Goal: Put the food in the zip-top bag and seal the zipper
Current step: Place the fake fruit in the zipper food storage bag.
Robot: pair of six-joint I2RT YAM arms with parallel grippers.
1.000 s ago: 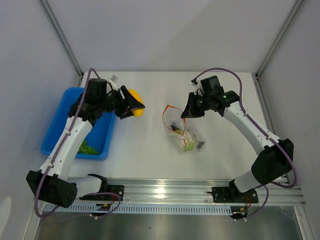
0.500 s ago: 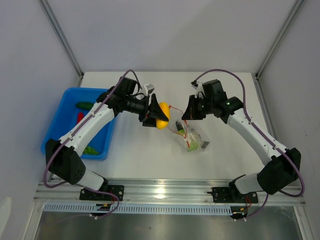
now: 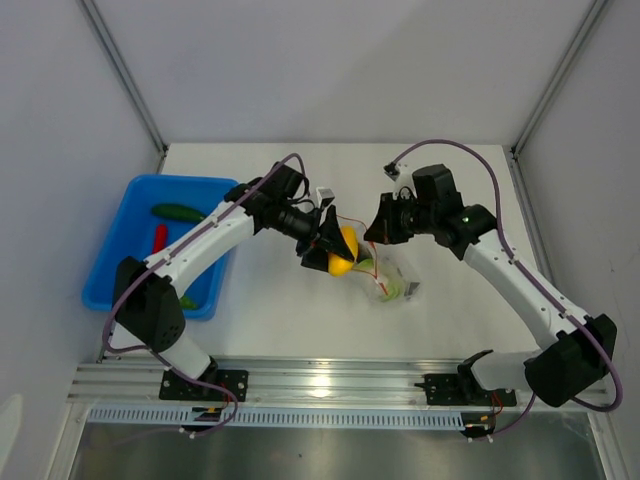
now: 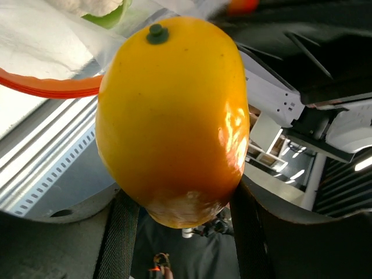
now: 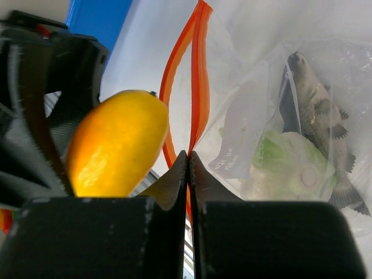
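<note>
So the blue tray with the cucumber and chili sits well to the left of the left claw, which is clamped on the yellow fruit right beside the right claw. That one's pinching the orange strip of the crinkly clear bag, leafy veg inside.

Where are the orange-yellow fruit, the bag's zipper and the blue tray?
orange-yellow fruit [image 4: 174,110]: left wrist view, middle of its skin.
zipper [image 5: 199,75]: right wrist view, orange-red strip.
blue tray [image 3: 112,262]: top view, its left wall.
</note>
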